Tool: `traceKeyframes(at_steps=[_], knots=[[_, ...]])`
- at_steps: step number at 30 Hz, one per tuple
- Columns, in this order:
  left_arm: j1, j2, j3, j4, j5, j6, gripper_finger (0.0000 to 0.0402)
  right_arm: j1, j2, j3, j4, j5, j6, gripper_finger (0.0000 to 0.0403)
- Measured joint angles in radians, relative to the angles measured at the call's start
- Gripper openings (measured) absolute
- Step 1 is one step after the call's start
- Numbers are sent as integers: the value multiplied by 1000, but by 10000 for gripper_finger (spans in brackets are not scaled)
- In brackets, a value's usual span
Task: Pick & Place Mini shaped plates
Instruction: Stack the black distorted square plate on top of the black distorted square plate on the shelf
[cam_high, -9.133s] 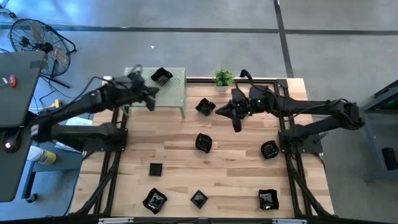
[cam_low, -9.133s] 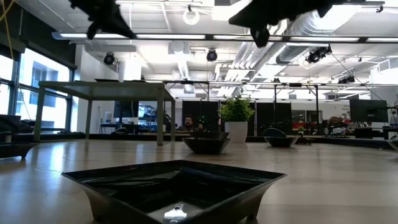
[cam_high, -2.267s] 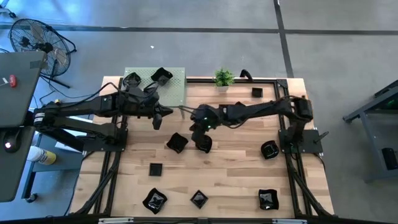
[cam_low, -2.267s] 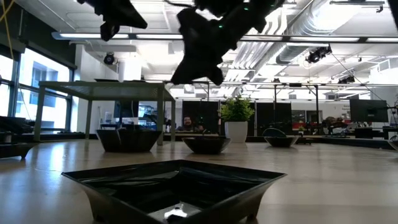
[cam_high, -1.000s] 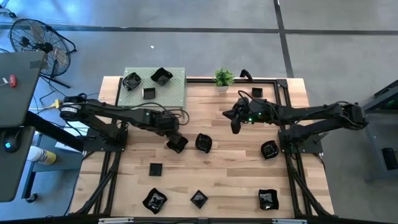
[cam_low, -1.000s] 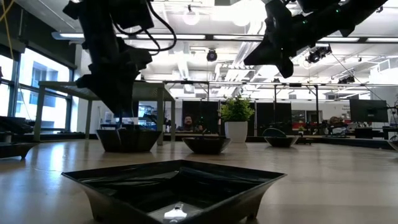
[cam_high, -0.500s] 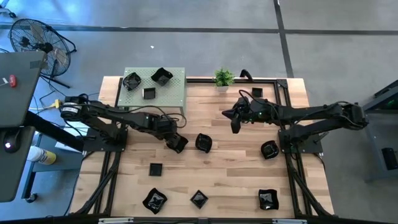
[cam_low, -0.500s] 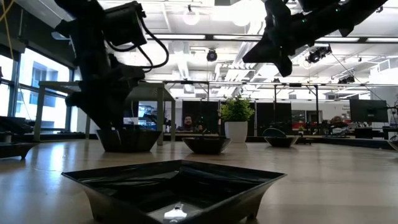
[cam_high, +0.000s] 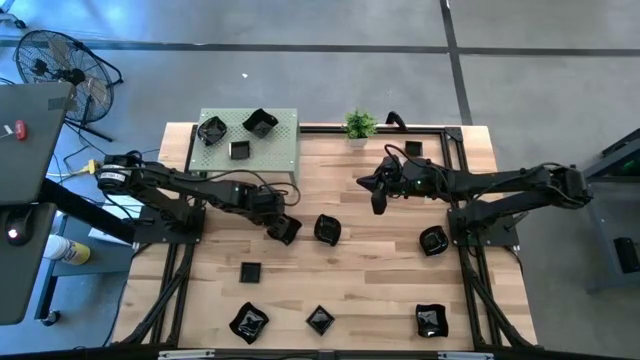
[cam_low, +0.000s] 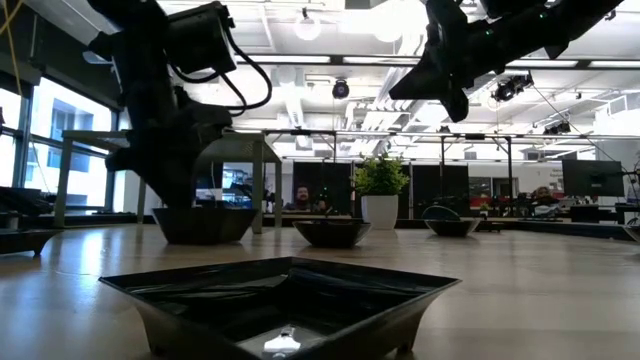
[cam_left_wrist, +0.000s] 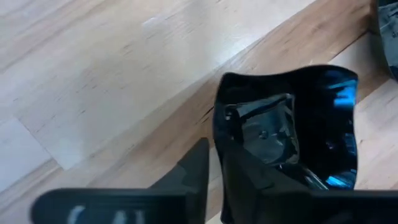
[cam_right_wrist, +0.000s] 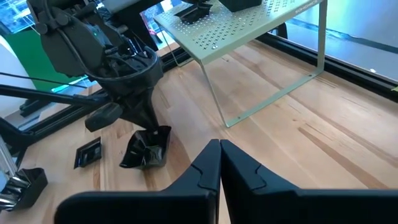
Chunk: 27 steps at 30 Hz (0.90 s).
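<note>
A glossy black wavy-edged square plate (cam_high: 286, 230) rests on its base on the wooden table, left of centre; it also shows in the left wrist view (cam_left_wrist: 292, 124) and the low view (cam_low: 203, 225). My left gripper (cam_high: 280, 226) is down at the plate and closing on its wall (cam_left_wrist: 217, 152). My right gripper (cam_high: 377, 205) hovers above the table's far right part, shut and empty (cam_right_wrist: 219, 146). Three black plates sit on a green perforated stand (cam_high: 275, 150) at the far left. My left gripper has the plate's rim (cam_left_wrist: 219, 118) at one side wall, one finger (cam_left_wrist: 198, 163) outside and one finger (cam_left_wrist: 252, 171) inside the hollow. The fingers come from above, slanting from the table's left. The plate sits upright with its base on the table.
Other black plates lie about the table: one beside the plate at my left gripper, one at the right (cam_high: 433, 241), several along the near edge (cam_high: 319, 320). A small potted plant (cam_high: 360, 125) stands at the far edge. A person shows in the room beyond (cam_low: 297, 197).
My left gripper has gone down onto the wavy-edged plate, moving toward the table's near side and slightly right. The plate stays on the table.
</note>
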Motion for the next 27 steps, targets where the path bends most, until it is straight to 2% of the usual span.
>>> traceKeyframes(at_steps=[5,10,16,21,27], knots=[[0,0,0,1,25,23,4,0,0,0,0,2,-8,3],[0,-25,21,-16,62,23,2,0,0,0,0,3,-8,4],[0,-116,89,-44,92,60,1,0,0,1,-1,5,-9,6],[0,-202,189,-115,117,109,0,0,0,1,-3,4,-9,2],[38,-249,376,-252,46,172,0,0,0,1,-8,-5,10,4]])
